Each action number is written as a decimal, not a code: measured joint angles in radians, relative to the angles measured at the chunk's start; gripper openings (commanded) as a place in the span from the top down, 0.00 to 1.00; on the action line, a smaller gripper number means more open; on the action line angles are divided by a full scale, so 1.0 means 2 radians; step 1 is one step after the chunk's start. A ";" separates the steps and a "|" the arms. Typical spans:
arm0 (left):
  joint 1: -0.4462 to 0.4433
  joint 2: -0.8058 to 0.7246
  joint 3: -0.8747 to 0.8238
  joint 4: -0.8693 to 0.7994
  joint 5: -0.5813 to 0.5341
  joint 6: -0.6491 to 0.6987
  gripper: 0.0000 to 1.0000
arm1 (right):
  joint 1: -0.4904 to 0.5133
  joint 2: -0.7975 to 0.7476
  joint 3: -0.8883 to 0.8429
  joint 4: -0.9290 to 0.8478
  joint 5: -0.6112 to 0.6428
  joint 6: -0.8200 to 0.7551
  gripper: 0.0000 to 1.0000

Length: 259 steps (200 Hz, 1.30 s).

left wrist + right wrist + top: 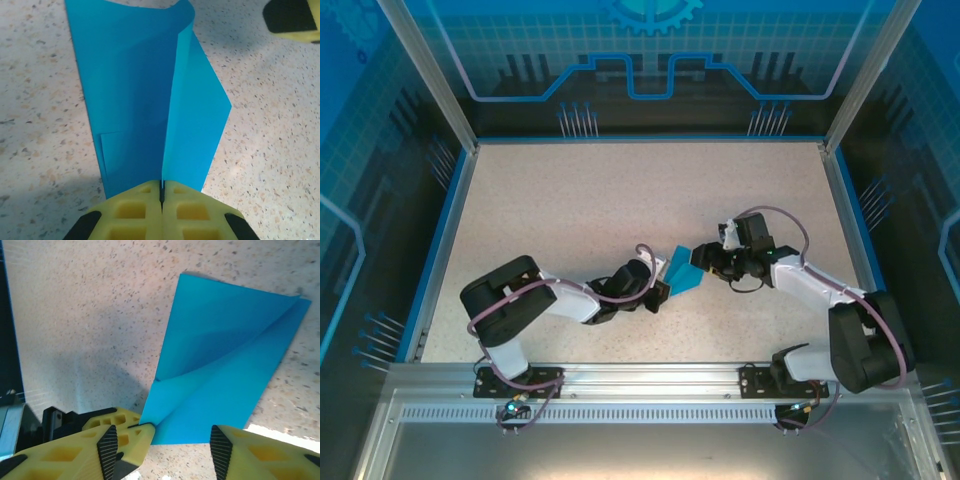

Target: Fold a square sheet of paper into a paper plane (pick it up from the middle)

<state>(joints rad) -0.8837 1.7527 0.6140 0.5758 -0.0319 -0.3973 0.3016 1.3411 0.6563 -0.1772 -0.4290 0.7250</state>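
step: folding the square sheet of paper [135, 90] | left gripper [161, 187] is clamping its bottom-centre edge | right gripper [165, 440] is gaping empty, lower frame | tip: aligning edges before creasing

Your right gripper [165, 452] stands open at the folded sheet of paper [225, 365], fingers straddling its near edge; the left gripper [135, 427] meets its near-left corner.

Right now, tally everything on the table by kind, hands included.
Teal-blue sheet of paper, partly folded: 1
Hands: 2 (left hand shut on the sheet of paper, right hand open)
Total: 3
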 measured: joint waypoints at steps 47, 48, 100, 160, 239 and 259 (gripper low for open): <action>0.018 0.000 0.000 -0.002 0.020 -0.056 0.97 | 0.000 0.055 -0.001 0.032 -0.040 -0.017 0.61; 0.018 0.000 0.000 -0.001 0.021 -0.058 0.97 | 0.000 0.057 -0.001 0.033 -0.041 -0.018 0.61; 0.020 0.000 -0.014 0.021 0.028 -0.090 0.97 | 0.014 0.101 0.027 0.039 -0.053 -0.028 0.72; 0.022 0.000 -0.034 0.061 0.030 -0.104 0.98 | 0.016 0.149 0.044 0.053 -0.062 -0.039 0.80; 0.022 0.001 -0.037 0.077 0.030 -0.117 0.93 | 0.020 0.172 0.044 0.073 -0.059 -0.025 0.79; 0.022 0.001 -0.037 0.076 0.030 -0.117 0.89 | 0.020 0.177 0.044 0.076 -0.056 -0.016 0.77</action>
<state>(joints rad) -0.8402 1.7550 0.5404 0.7288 0.0273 -0.6323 0.3416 1.6958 0.7444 -0.0246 -0.5411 0.6930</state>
